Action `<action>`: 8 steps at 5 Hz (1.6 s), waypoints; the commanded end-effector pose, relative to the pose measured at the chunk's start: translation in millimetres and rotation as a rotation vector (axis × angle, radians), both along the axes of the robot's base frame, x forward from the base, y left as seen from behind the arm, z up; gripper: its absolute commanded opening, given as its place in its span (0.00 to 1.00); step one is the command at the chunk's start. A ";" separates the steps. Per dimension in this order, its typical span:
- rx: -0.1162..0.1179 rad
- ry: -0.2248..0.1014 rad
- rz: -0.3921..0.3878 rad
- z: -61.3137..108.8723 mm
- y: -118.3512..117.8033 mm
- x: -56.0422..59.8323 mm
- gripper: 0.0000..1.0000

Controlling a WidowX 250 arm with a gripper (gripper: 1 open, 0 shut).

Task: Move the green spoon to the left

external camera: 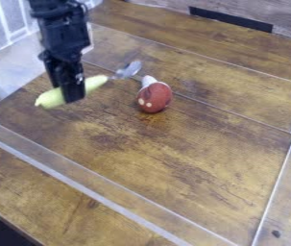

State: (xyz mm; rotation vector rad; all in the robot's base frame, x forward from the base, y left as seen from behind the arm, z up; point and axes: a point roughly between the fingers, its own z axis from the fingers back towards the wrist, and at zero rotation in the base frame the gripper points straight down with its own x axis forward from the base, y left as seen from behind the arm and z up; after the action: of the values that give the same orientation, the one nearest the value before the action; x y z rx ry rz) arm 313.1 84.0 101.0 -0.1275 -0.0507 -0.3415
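Note:
The green spoon (pixel 94 85) has a thick yellow-green handle and a silver bowl (pixel 130 68) pointing up and right. My black gripper (pixel 65 86) points straight down at the left and is shut on the middle of the handle. The spoon's handle end (pixel 48 98) sticks out to the lower left. The spoon appears slightly raised off the wooden table (pixel 186 144); I cannot tell whether any part touches it.
A red-brown rounded object with a white tip (pixel 155 95) lies just right of the spoon. Clear low walls (pixel 96 197) frame the wooden work area. A dark slot (pixel 231 17) sits at the back edge.

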 end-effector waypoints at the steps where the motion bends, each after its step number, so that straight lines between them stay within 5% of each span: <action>1: -0.001 -0.048 0.039 14.0 -6.4 19.3 0.00; 3: -0.035 -0.005 0.004 -5.7 -8.2 8.1 0.00; 4: -0.050 0.010 -0.005 -10.9 -17.7 13.7 0.00; 5: -0.065 0.025 -0.019 -9.8 -24.9 23.4 1.00; 7: -0.078 0.046 -0.056 -22.4 -27.2 32.5 1.00; 8: -0.078 0.053 -0.054 -22.0 -16.2 35.6 0.00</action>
State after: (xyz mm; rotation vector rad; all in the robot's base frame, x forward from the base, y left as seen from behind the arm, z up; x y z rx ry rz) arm 344.9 61.1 61.4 -0.2451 0.0472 -0.3947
